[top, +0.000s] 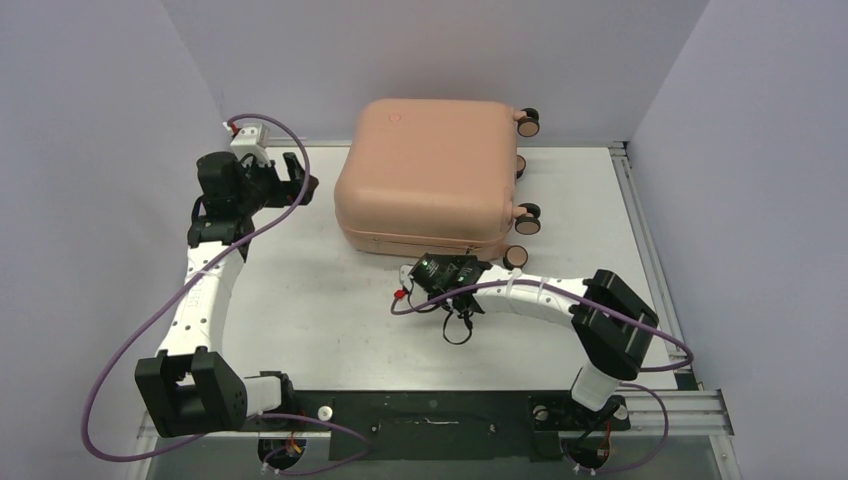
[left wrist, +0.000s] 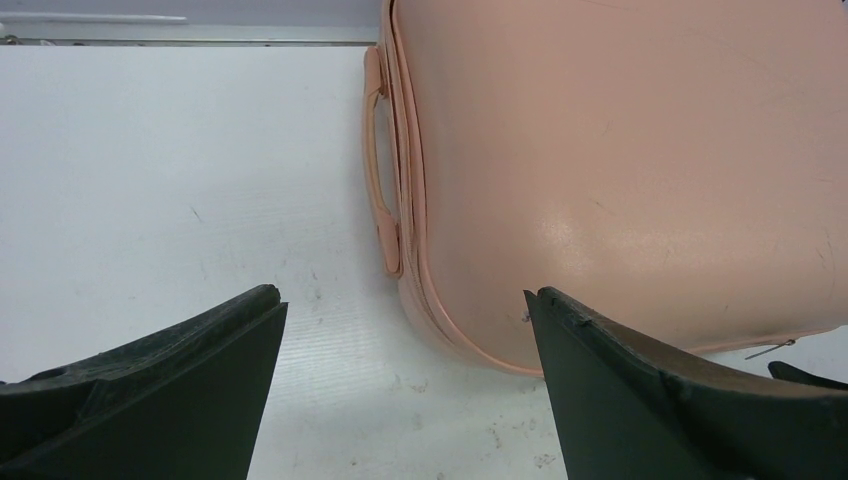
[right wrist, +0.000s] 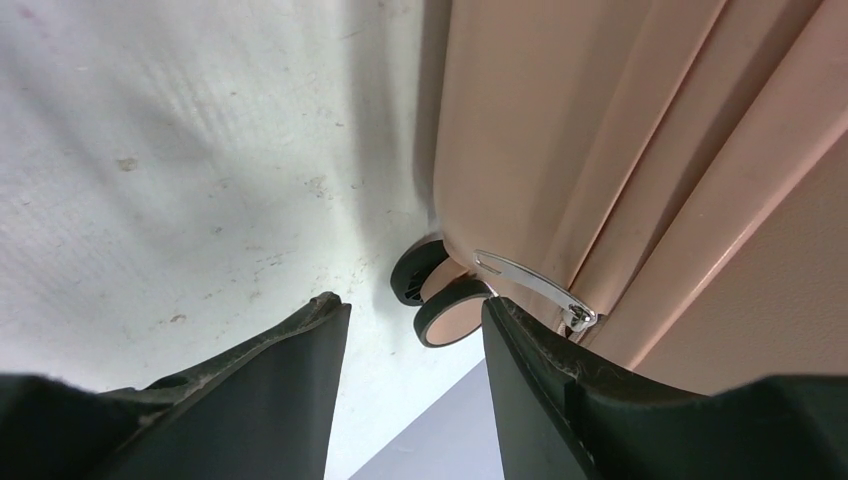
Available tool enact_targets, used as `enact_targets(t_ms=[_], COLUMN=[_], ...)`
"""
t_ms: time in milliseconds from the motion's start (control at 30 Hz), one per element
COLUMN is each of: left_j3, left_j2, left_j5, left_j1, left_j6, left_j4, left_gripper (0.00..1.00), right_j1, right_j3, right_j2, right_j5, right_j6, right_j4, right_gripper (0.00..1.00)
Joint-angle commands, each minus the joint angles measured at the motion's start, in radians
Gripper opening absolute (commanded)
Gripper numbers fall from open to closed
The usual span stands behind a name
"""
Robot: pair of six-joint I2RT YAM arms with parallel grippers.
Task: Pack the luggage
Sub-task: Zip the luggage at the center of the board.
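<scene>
The salmon-pink luggage [top: 425,170] lies flat and closed at the back middle of the table, wheels [top: 527,218] on its right side; the lining is hidden. My left gripper [top: 300,180] is open and empty just left of the case, apart from it. In the left wrist view the luggage [left wrist: 620,150] and its side handle [left wrist: 378,170] lie ahead of the left gripper [left wrist: 402,292]. My right gripper [top: 470,272] is open at the case's near edge. In the right wrist view the right gripper [right wrist: 413,302] sits beside the luggage [right wrist: 560,120], with a metal zipper pull [right wrist: 530,280] against its right finger and a caster wheel [right wrist: 445,312] just ahead.
The white table [top: 300,300] is bounded by purple walls at left, back and right. Purple cables [top: 150,320] loop from both arms. A black rail [top: 430,420] runs along the near edge between the arm bases.
</scene>
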Motion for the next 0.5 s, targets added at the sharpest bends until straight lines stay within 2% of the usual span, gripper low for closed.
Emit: enact_targets(t_ms=[0, 167, 267, 467], left_j3=[0.004, 0.013, 0.009, -0.004], left_j2=[-0.027, -0.022, -0.029, -0.036], left_j5=[0.030, 0.033, 0.034, 0.039], left_j1=[0.009, 0.011, 0.012, 0.020], left_j6=[-0.016, -0.019, -0.017, -0.020], left_j4=[0.067, 0.062, 0.058, 0.068], left_gripper=[0.96, 0.96, 0.96, 0.96], right_j1=[0.065, 0.123, 0.115, 0.056], right_j3=[0.042, 0.089, 0.125, 0.224], right_j2=[-0.041, 0.043, 0.095, 0.180], right_j5=[0.016, 0.061, 0.097, 0.105], right_j6=[-0.040, -0.114, -0.174, -0.242], right_j4=[-0.039, -0.037, -0.054, -0.198], right_gripper=[0.53, 0.54, 0.54, 0.54])
